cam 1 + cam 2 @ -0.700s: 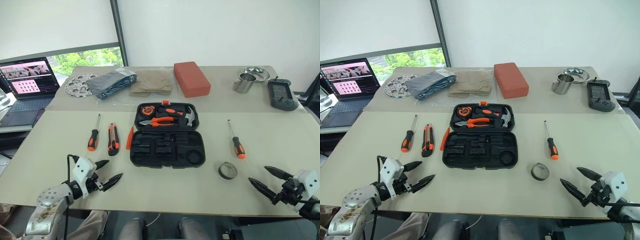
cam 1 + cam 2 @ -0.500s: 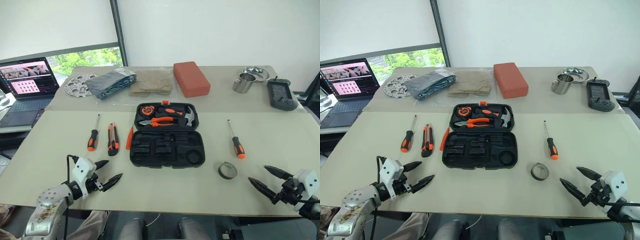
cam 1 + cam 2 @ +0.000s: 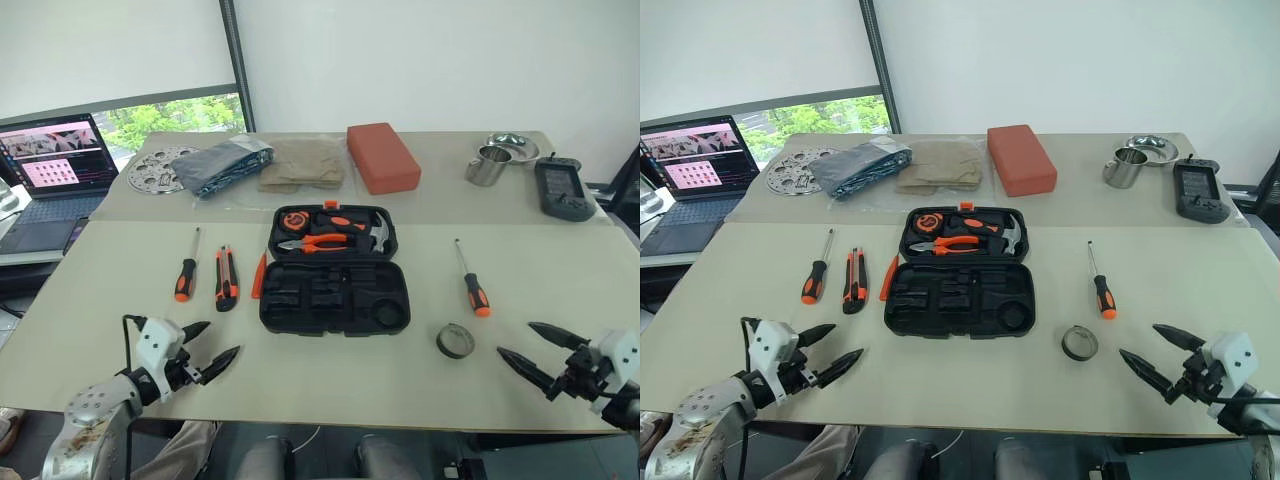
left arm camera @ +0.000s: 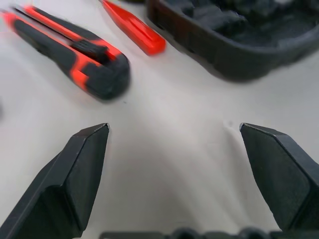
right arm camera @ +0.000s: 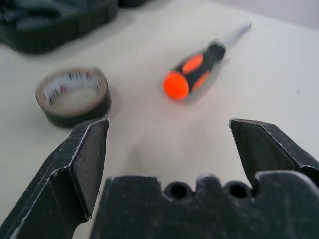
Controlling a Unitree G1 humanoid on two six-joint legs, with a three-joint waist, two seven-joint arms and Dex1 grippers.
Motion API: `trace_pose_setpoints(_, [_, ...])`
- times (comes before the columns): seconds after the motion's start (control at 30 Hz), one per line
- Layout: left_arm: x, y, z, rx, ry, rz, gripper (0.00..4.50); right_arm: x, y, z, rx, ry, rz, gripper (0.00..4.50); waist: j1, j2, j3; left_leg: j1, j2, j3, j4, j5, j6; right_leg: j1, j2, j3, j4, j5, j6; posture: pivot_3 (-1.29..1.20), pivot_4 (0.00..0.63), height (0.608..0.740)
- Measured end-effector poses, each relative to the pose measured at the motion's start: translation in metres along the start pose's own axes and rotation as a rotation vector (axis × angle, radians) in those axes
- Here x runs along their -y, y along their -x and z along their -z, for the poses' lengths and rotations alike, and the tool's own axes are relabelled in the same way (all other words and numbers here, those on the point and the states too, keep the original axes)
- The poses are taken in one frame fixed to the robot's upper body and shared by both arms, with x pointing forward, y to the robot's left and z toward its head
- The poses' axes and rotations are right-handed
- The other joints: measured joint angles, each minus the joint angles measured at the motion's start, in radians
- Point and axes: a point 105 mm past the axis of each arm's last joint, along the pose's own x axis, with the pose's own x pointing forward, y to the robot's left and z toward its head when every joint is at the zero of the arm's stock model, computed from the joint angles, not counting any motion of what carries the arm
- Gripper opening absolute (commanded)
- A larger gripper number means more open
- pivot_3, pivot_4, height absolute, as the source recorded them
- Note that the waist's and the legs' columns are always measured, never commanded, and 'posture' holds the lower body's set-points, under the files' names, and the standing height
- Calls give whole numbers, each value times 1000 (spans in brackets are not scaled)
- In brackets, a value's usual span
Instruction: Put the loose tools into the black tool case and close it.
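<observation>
The black tool case [image 3: 335,328] lies open mid-table, with pliers [image 3: 315,241] and a hammer [image 3: 376,231] in its far half. Left of it lie a screwdriver [image 3: 186,268], a utility knife [image 3: 226,278] and a thin orange tool [image 3: 259,276]. To its right are a second screwdriver [image 3: 471,280] and a dark tape roll [image 3: 455,341]. My left gripper [image 3: 223,337] hovers open near the front edge, short of the knife [image 4: 75,55]. My right gripper [image 3: 515,338] is open and empty, just right of the tape roll [image 5: 74,96] and near the screwdriver [image 5: 197,69].
On the far table stand a red-orange block [image 3: 383,157], a metal cup [image 3: 488,165], a bowl [image 3: 513,147], a black device [image 3: 563,190], brown paper [image 3: 303,163], a grey bag [image 3: 225,163] and a perforated disc [image 3: 155,168]. A laptop [image 3: 55,165] sits at far left.
My left gripper has drawn slightly back to the left and my right gripper has risen a little. Both stay open, and the things on the table have not moved.
</observation>
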Motion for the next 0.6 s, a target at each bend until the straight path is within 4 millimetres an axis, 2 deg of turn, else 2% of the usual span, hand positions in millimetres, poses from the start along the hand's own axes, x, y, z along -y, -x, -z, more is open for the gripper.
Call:
trace_pose_setpoints(0.13, [-19, 1, -30, 114, 38, -106, 4500, -3, -18, -39, 93, 14, -80, 4461, 3, 0, 0, 1, 0, -1, 1, 0, 0, 0, 1, -1, 0, -1, 2, 0, 150, 740])
trace_pose_setpoints(0.27, [-47, -9, -52, 174, 75, -268, 4500, -31, -40, -56, 122, 7, -242, 4461, 10, -1, 0, -1, -1, -3, 2, 0, 0, 0, 2, -4, 0, 0, 1, 0, 150, 740])
trace_pose_setpoints(0.47, [-76, -24, -58, 136, 144, -459, 4500, -65, -65, -82, 214, 43, -394, 4461, 8, -2, 1, -1, -1, -5, 1, 0, 0, 0, 2, -5, 0, 1, 0, 0, 150, 740])
trace_pose_setpoints(0.6, [-94, -23, -39, 5, 172, -592, 4500, -77, -70, -91, 241, 60, -436, 4461, 7, -2, 1, -1, -1, -5, 1, 0, 0, 0, 2, -5, 0, 1, 0, 0, 150, 740])
